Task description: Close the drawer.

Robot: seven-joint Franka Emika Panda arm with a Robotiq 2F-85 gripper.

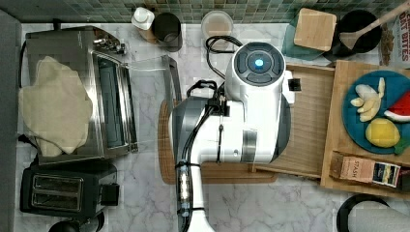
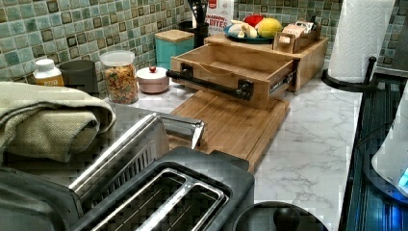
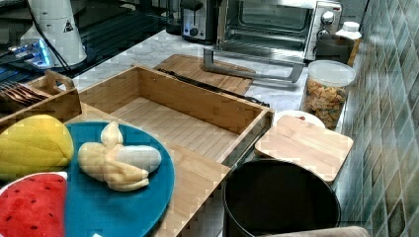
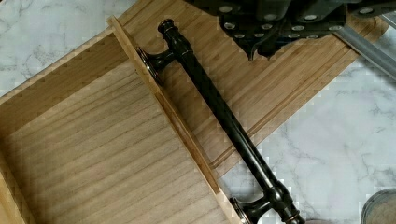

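The drawer (image 2: pixel 226 67) stands pulled well out of its light wooden box (image 2: pixel 308 57), its ribbed bottom bare and its rim walls catching the light. In the top view the box sits at the top view's right, and the drawer (image 1: pixel 309 121) reaches from it toward the middle of the marble counter (image 1: pixel 241 203), partly under the white arm (image 1: pixel 251 106). A long dark bar handle (image 4: pixel 219 121) runs across the drawer's front wall on 2 round posts. Its front hangs over a darker cutting board (image 2: pixel 231 125) with rounded corners that lies flat on the counter.

On the wrist camera the gripper (image 4: pixel 268 32) hovers above the cutting board, just beside the handle and apart from it. Only its dark underside shows at the edge, so I cannot tell whether its fingers are spread or together.

On top of the box sits a blue plate (image 3: pixel 123 207) with a toy banana (image 3: pixel 116 160), a yellow fruit (image 3: pixel 32 145) and a watermelon slice (image 3: pixel 32 207). Beside the drawer, near the tiled wall, stands a jar of coloured snacks (image 3: pixel 326 94) and a small square bamboo lid (image 3: pixel 304 143) on a teal canister. A toaster oven (image 1: pixel 82 92) with its door open and a folded cloth (image 1: pixel 53 106) on top is at the top view's left, with a black toaster (image 1: pixel 63 191) below it.
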